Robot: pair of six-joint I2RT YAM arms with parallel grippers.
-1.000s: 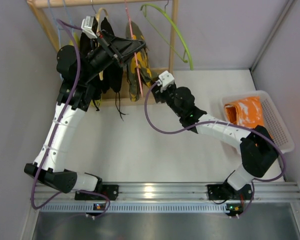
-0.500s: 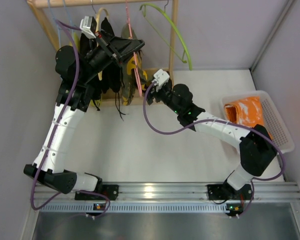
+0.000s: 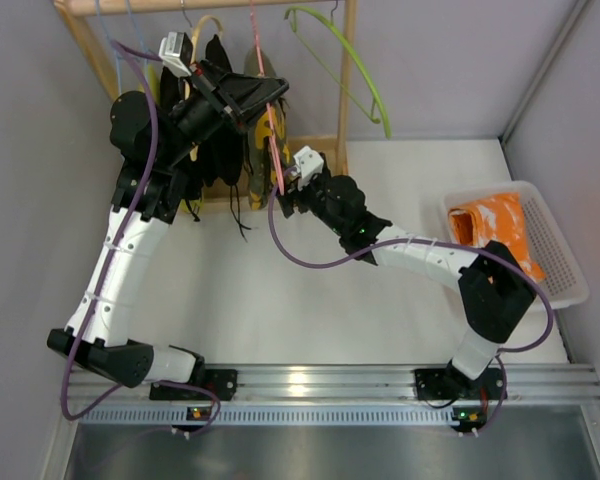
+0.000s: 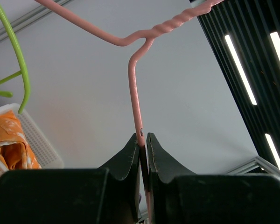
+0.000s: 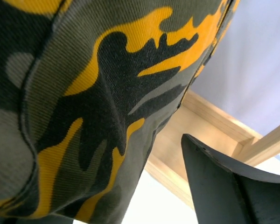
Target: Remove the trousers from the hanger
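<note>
Your left gripper (image 3: 268, 93), raised at the rack, has its jaws pinched together on the thin pink wire of the hanger (image 4: 133, 84), just below the twisted neck. The hook is cut off at the top edge of the left wrist view, and from above you lose it against the wooden rack (image 3: 349, 80). The trousers (image 5: 84, 93) hang from that hanger at the rack. In the overhead view they are partly hidden behind the left gripper, so how they sit on the wire cannot be made out. Your right gripper (image 3: 283, 195) is close to the lower part of the camouflage cloth. The right wrist view is filled with the print and shows only one finger (image 5: 233, 186), at the lower right and clear of the fabric, so you cannot tell whether the jaws are apart or together. A lime-green hanger (image 3: 345, 70) hangs further right on the same rack. The table is plain white, with a white basket (image 3: 558, 245) holding an orange cloth (image 3: 490, 225) at its right edge, a metal rail (image 3: 310, 385) along the near edge, pale grey walls (image 3: 450, 60) around it and strip lights (image 4: 240, 70) overhead.
</note>
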